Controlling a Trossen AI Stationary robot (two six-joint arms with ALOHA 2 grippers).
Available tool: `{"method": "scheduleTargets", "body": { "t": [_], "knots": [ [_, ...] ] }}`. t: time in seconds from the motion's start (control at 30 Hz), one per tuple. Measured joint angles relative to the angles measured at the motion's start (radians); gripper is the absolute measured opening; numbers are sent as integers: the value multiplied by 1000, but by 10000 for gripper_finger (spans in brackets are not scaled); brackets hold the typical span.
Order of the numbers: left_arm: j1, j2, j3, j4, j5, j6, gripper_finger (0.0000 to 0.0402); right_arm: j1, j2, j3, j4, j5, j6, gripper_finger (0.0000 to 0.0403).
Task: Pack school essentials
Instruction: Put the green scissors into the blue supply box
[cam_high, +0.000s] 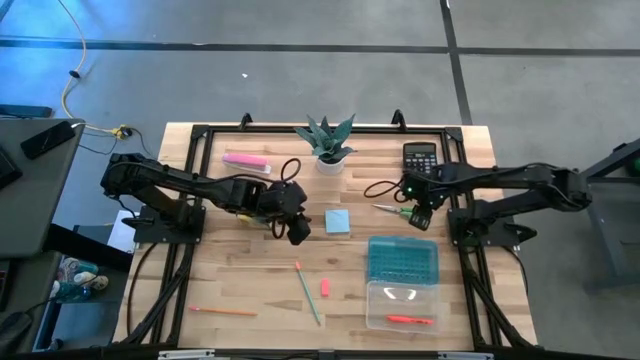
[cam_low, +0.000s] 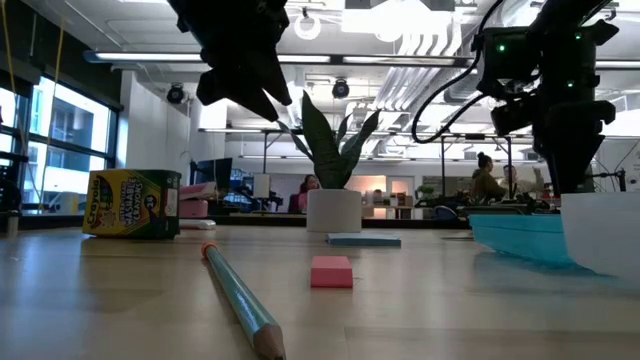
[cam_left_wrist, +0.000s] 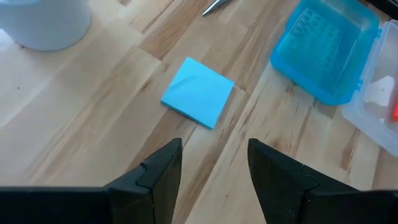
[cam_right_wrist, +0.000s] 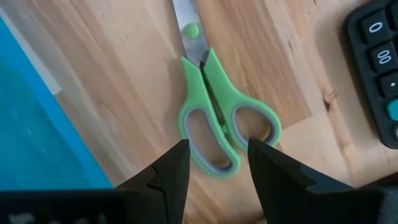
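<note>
The green-handled steel scissors (cam_right_wrist: 214, 109) lie flat on the wooden table (cam_high: 250, 290) at about three o'clock, between the black calculator (cam_high: 421, 158) and the clear plastic case with a blue lid (cam_high: 402, 283). They look light, stiff and slick on the blades, so the looped handles seem the best hold. The right gripper (cam_right_wrist: 217, 162) hovers over those handles, its fingers (cam_right_wrist: 171, 168) narrowly parted and empty, while the left gripper (cam_left_wrist: 214, 168) waits parted and empty near the light blue square notepad (cam_left_wrist: 198, 91).

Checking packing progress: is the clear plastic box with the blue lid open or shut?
Open. The blue lid lies flipped back beside the clear plastic box, with an orange-red pen lying inside.
</note>
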Motion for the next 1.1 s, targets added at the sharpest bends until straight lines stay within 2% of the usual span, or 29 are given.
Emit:
{"method": "scheduleTargets", "body": {
  "t": [0.3,0.47,0.87,1.1],
  "knots": [
    [0,0,0,2,-2,13,172,0,114,0,0,1,-1,154],
    [0,0,0,1,-2,14,172,0,186,0,1,37,20,154],
    [0,0,0,0,-2,13,172,0,298,0,113,52,42,154],
    [0,0,0,1,-2,8,172,-2,376,6,114,63,49,154]
  ]
}}
